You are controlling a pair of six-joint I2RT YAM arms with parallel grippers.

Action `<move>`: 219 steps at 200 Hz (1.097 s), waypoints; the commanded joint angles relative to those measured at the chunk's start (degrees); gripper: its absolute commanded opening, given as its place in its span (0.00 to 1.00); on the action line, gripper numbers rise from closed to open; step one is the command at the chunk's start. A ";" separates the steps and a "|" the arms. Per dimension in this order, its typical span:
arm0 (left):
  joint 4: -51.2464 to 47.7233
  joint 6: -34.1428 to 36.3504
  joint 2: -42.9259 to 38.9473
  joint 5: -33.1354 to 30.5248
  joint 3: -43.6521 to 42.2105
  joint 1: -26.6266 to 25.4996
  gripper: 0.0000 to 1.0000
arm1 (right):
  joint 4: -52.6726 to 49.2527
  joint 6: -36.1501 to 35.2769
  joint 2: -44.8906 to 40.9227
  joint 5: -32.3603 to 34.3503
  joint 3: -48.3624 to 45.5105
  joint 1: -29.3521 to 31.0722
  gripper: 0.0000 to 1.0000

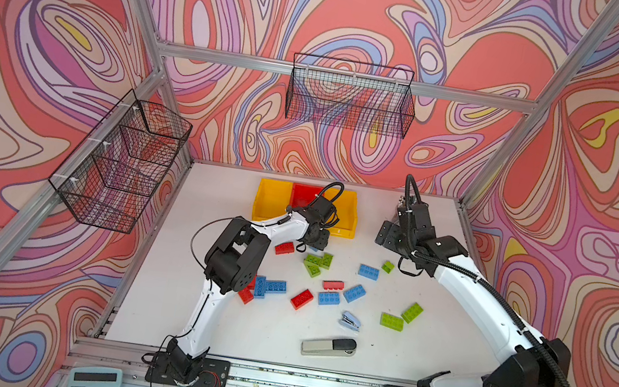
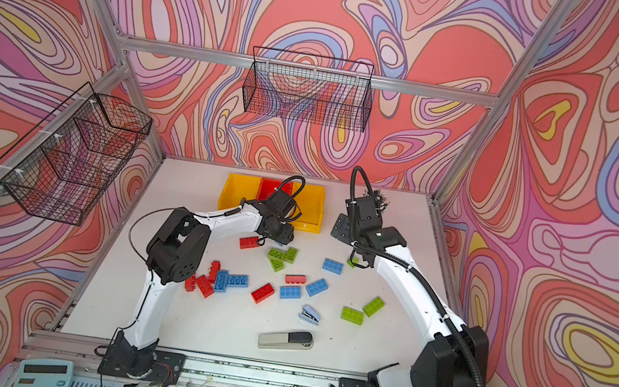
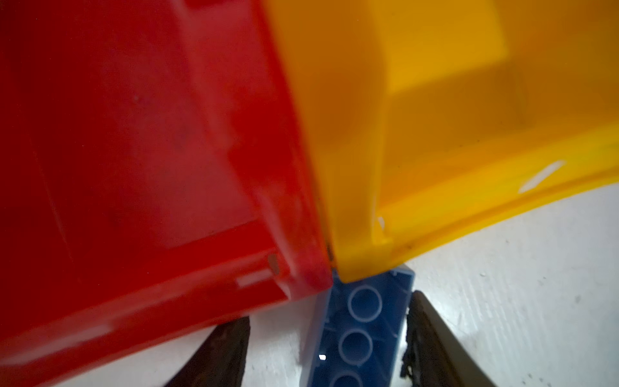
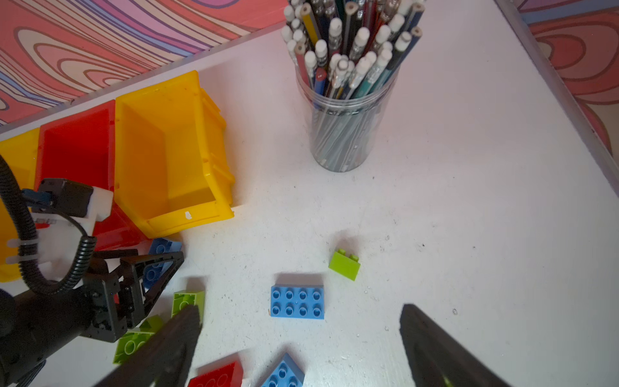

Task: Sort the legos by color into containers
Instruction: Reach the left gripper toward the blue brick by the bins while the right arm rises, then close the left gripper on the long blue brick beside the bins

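Left wrist view: we see left pincer (image 3: 330,338) half-open astride a blue studded plastic brick (image 3: 360,335) beside apparently empty red and yellow plastic bins (image 1: 272,201); right wrist view: right pincer (image 4: 299,315) wide, empty; other bricks (image 1: 301,298) unsorted on white worktop (image 1: 235,330).

In the left wrist view the red container (image 3: 134,150) and the yellow container (image 3: 469,100) beside it are blurred and cut off by the frame edges. The yellow corner covers one end of the blue brick (image 3: 361,335), and the edge cuts the other end. The fingers (image 3: 425,335) of the left end effector (image 3: 330,308) are cut off too. In both top views, near the centre of the frame, the left arm (image 1: 285,226) hides most of this end effector and nearly all of this brick. In the right wrist view the fingers of the right end effector (image 4: 300,310) are blurred, and the edge cuts off a red brick (image 4: 217,373).
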 commanded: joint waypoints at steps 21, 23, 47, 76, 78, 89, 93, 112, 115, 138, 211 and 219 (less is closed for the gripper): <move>-2.68 -1.92 -0.63 0.69 -1.33 0.01 0.47 | -0.80 0.85 -1.03 2.11 1.17 -0.18 0.98; -2.62 -1.97 -0.70 0.70 -1.43 0.06 0.46 | -0.80 0.84 -1.02 2.15 1.16 -0.16 0.98; -3.20 -1.84 -1.07 -0.25 -2.20 -0.01 0.30 | -0.24 0.23 -0.76 2.02 1.25 -0.14 0.98; -4.84 -1.71 -2.66 -1.03 -2.38 -0.01 0.13 | 0.38 -0.03 -0.49 1.11 1.55 -0.13 0.98; -4.88 -1.67 -2.85 -1.05 -2.46 -0.01 0.12 | 0.46 -0.06 -0.44 1.02 1.52 -0.09 0.98; -5.24 -1.50 -4.12 -1.06 -2.98 -0.01 0.11 | 0.76 -0.19 -0.49 0.67 1.64 -0.11 0.98; -5.29 -1.40 -4.63 -1.06 -3.18 -0.02 0.11 | 0.86 -0.22 -0.47 0.57 1.71 -0.13 0.98; -5.63 -1.13 -7.35 -1.39 -4.28 -0.19 0.09 | 1.49 -0.21 -0.46 -0.08 1.67 -0.13 0.98; -5.81 -1.06 -7.73 -1.48 -4.43 -0.19 0.09 | 1.61 -0.21 -0.40 -0.22 1.61 -0.11 0.98; -7.07 -0.41 -10.79 -1.35 -4.92 -0.19 0.09 | 2.64 -0.05 -0.52 -1.15 1.00 -0.06 0.98; -6.53 1.84 -7.65 1.23 -3.34 -0.19 0.08 | 3.94 0.14 -0.56 -1.21 -0.93 -0.14 0.98; -6.81 1.86 -6.83 1.22 -2.88 -0.19 0.08 | 3.61 -0.03 -0.59 -0.80 -0.48 -0.14 0.98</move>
